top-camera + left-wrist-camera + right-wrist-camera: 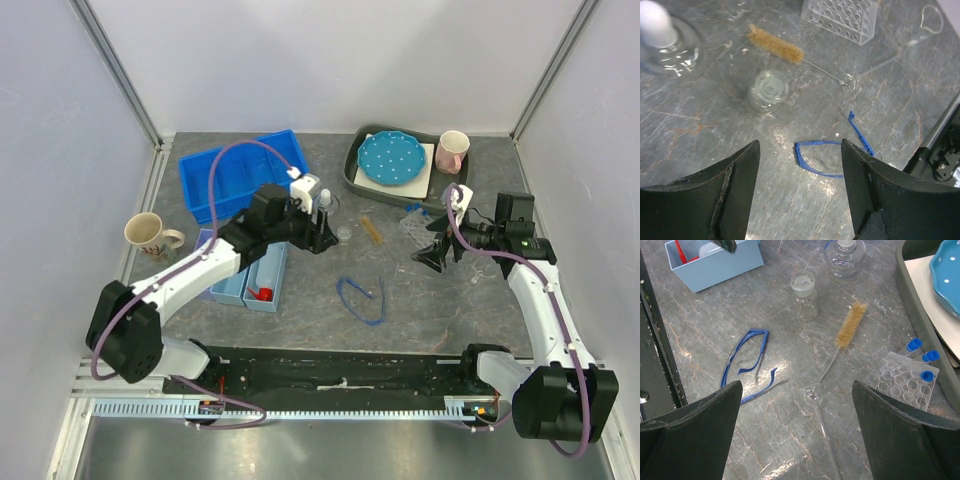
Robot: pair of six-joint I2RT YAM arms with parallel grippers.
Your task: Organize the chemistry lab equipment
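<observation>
Hovering left gripper [800, 146], jaws released, empty: you centre it over the small clear glass flask [768, 90], then close gently round its neck.

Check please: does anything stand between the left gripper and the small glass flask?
Nothing visible does. Only bare table lies between the open left gripper and the small glass flask. The blue glasses lie off to one side, the brush beyond the flask.

The glasses [746, 352] are bright blue. The brush [851, 324] is golden tan. The tubes [926, 375] have blue caps. The plate [392, 160] is blue with little white dots. The table [700, 125] is grey with pale lines.
</observation>
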